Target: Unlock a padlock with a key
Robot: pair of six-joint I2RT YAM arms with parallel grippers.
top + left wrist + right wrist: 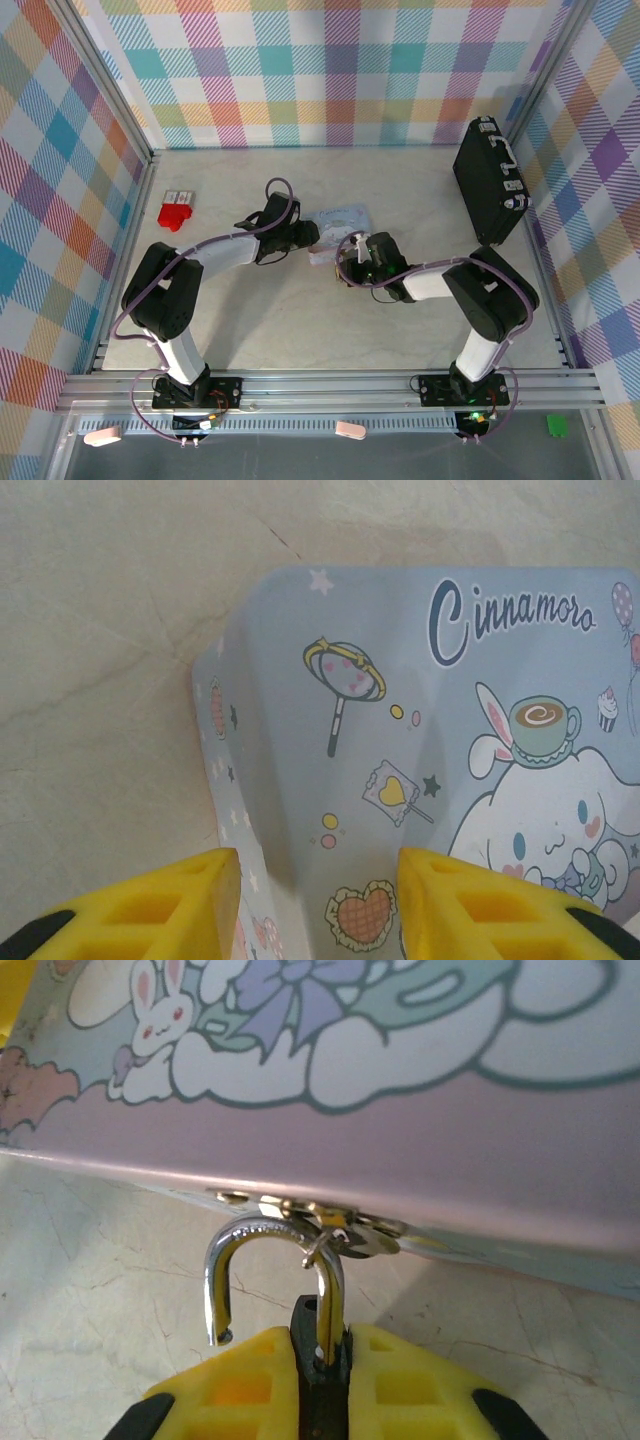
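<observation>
Tiny dark-bodied padlock (pixel 330 1290), silver shackle open, hooked in the brass hasp (pixel 345 1238) of a pastel cartoon tin (pixel 400 730).
At mid-counter (pixel 300 330) the right claw (pixel 322 1350) is clamped on its body. Advice: swing the free shackle leg out of the hasp without dragging the tin, straddled by the left claw (pixel 318 875), fingers apart. Black hard case (pixel 490 180), far-right corner, obstructs nothing.

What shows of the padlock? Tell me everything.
The padlock is tiny: a slim dark body and a shiny silver shackle. The right gripper clamps the body between yellow fingers. The shackle hooks through the brass-looking hasp of the tin; one leg ends free, outside the body, so it looks unlocked.
</observation>
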